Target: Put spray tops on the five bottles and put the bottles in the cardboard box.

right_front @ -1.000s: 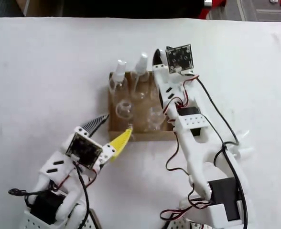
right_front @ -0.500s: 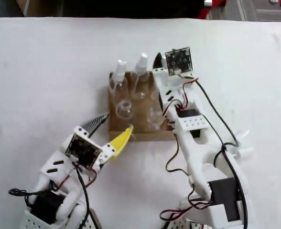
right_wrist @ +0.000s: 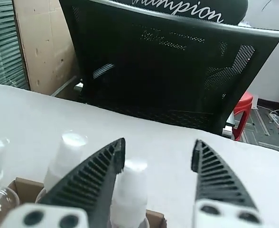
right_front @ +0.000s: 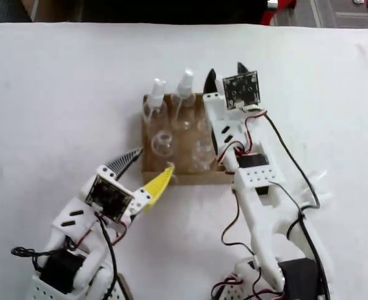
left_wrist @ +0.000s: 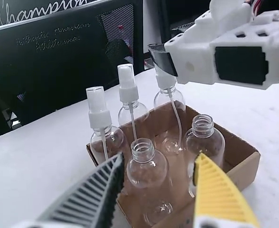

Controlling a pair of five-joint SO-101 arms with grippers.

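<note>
Right wrist view: my right claw [right_wrist: 158,147] stood spread, a spray top [right_wrist: 130,190] just inside one jaw; a crooked lift, I judged, could snag it.

White script lettering [right_wrist: 177,13] runs along the top rail of the black office chair [right_wrist: 168,80], just above the chair's mesh back, and the frame edge cuts off its upper part. In the left wrist view the same lettering [left_wrist: 44,8] sits on that top rail, again partly cropped. Lower on the chair's mesh, two faint lines of small print [right_wrist: 172,42] are too dim to make out.
</note>
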